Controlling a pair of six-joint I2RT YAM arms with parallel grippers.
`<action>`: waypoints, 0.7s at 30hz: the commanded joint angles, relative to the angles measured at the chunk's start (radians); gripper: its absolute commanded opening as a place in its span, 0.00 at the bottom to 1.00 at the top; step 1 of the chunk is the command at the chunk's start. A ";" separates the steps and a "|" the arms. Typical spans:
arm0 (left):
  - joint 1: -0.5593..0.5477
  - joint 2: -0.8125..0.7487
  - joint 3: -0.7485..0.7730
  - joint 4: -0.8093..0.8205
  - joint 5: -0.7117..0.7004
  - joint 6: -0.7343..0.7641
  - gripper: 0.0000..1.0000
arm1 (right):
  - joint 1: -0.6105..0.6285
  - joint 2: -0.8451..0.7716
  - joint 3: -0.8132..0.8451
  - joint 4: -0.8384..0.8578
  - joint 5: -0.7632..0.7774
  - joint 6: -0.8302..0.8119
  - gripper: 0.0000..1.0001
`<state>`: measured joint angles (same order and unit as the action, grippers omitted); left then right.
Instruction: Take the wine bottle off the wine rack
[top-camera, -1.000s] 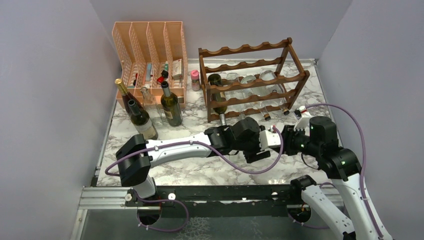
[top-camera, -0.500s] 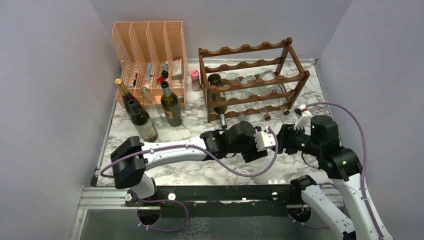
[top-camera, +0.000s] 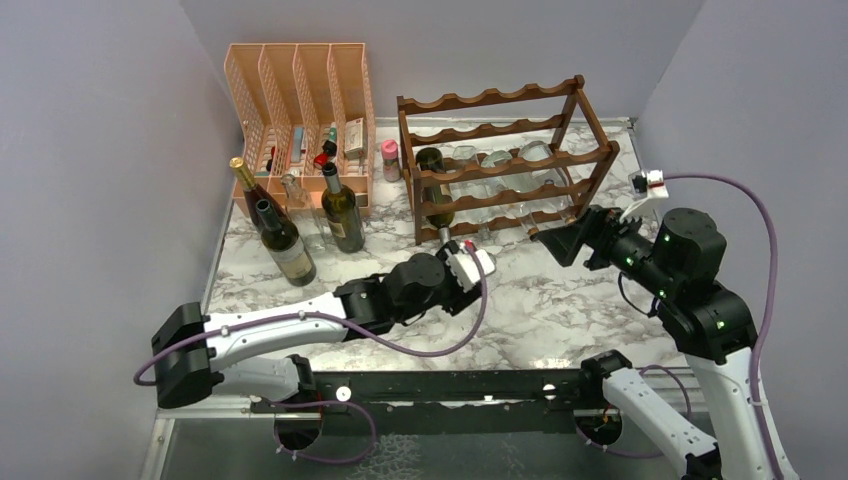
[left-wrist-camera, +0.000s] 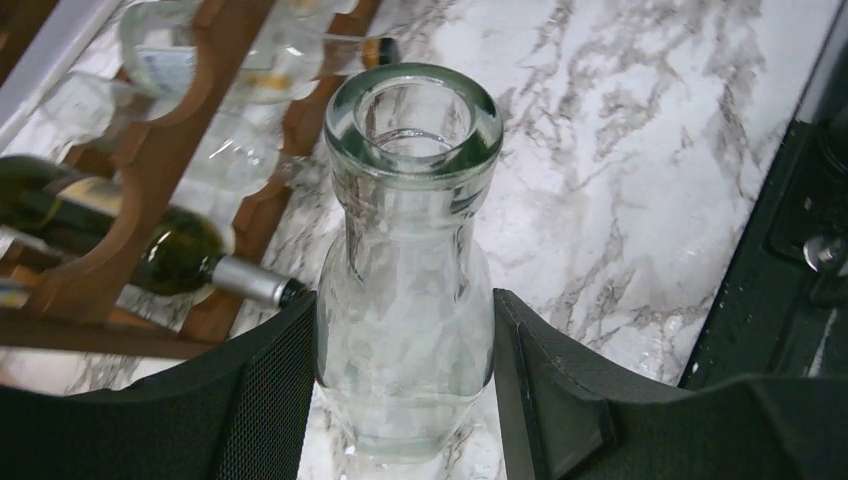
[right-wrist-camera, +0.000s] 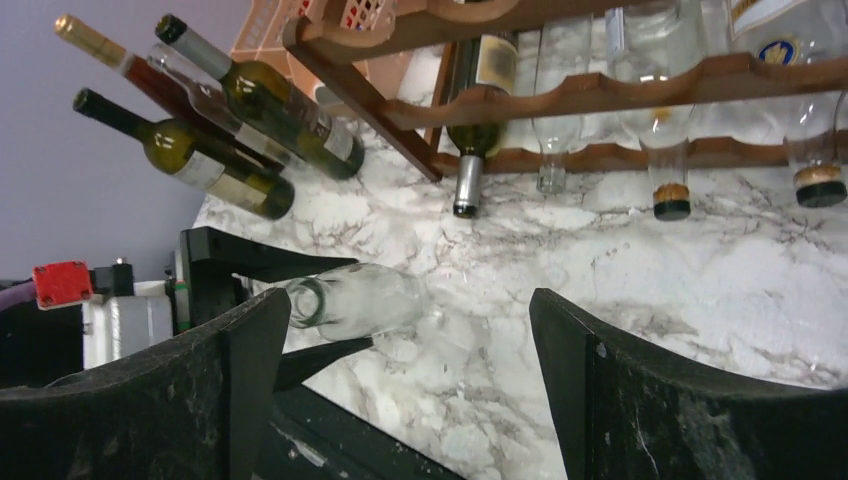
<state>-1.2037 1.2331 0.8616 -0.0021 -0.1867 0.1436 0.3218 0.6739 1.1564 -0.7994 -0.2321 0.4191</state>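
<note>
Looking at the wine rack (top-camera: 500, 165) first, we see that one clear wine bottle (left-wrist-camera: 405, 300) is already off it. The left fingers (left-wrist-camera: 265, 400) are closed on its glass body, one on each side. We cannot tell whether its base touches the worktop (top-camera: 560, 320). We judge the main step to be done. What is left, in our view, is to carry this bottle away and set it down safely.

The right fingers (right-wrist-camera: 235, 390) stand wide with nothing between them, well apart from the left fingers, and the right end of the rack is just beyond them.

Far to the left of the left fingers is the peach file organizer (top-camera: 300, 100), with a group of standing bottles (top-camera: 343, 215) in front of it. If the bottle goes there, we think these could be knocked.

A dark green bottle (top-camera: 434, 185) lies on the rack among some clear ones. Its neck sticks out just beyond the left fingers, so a forward move could strike it. A small pink-capped jar (top-camera: 389, 158) stands farther beyond them, between organizer and rack.
</note>
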 joint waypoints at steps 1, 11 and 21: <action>0.040 -0.133 -0.055 0.058 -0.174 -0.089 0.27 | 0.005 0.034 0.006 0.088 0.029 -0.001 0.92; 0.295 -0.372 -0.162 -0.055 -0.304 -0.231 0.27 | 0.005 0.015 -0.079 0.079 0.012 0.040 0.92; 0.459 -0.517 -0.268 -0.024 -0.491 -0.277 0.27 | 0.005 0.016 -0.080 0.073 0.024 0.049 0.92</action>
<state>-0.7925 0.7692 0.6292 -0.1116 -0.5446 -0.1066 0.3218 0.6952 1.0767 -0.7429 -0.2272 0.4561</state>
